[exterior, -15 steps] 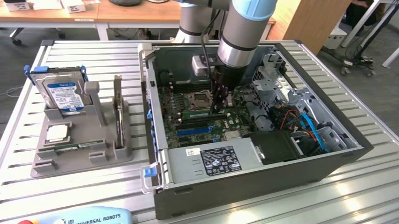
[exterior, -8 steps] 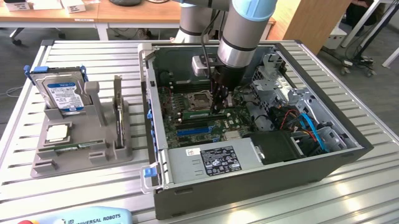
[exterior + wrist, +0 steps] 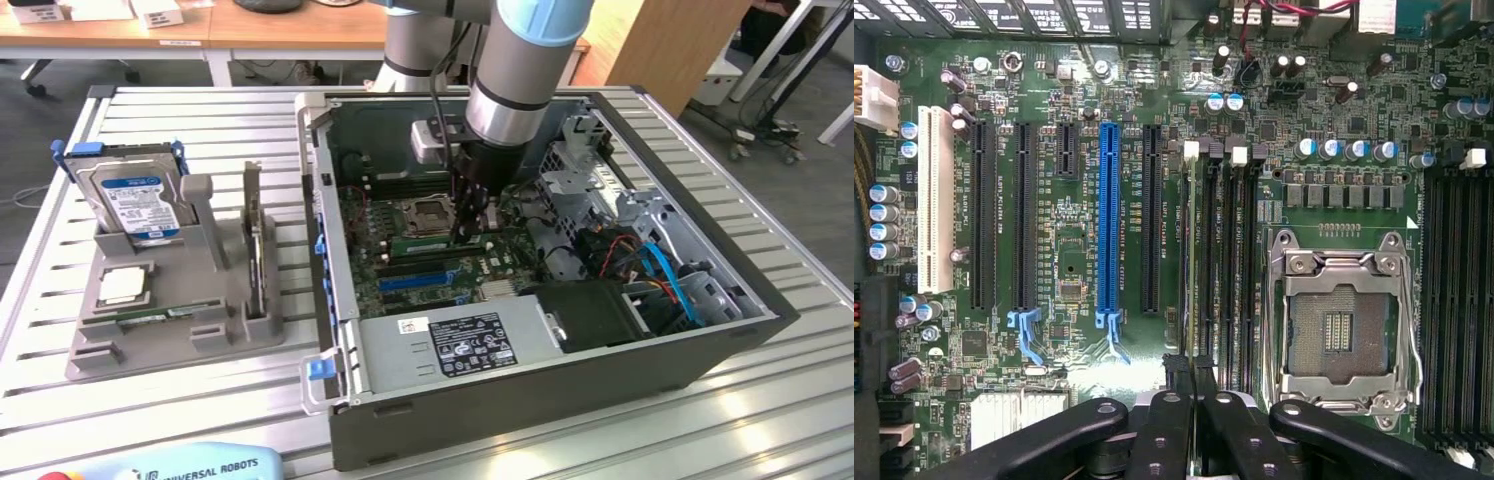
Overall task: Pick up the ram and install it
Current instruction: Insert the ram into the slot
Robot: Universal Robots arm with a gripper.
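Ram (image 3: 1191,372) is judged picked up: a thin edge pinched between the pressed-together fingers (image 3: 1159,440) of the hand (image 3: 1191,392). Beyond lie the memory slots (image 3: 1226,260). In the exterior view, the hand stands inside the computer case (image 3: 534,400), at 3 o'clock of the processor socket (image 3: 424,213). Seating is not confirmed.

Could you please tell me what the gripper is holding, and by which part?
Apparently the ram, pinched at its top edge by the shut gripper; it is seen edge-on, so this is not certain.
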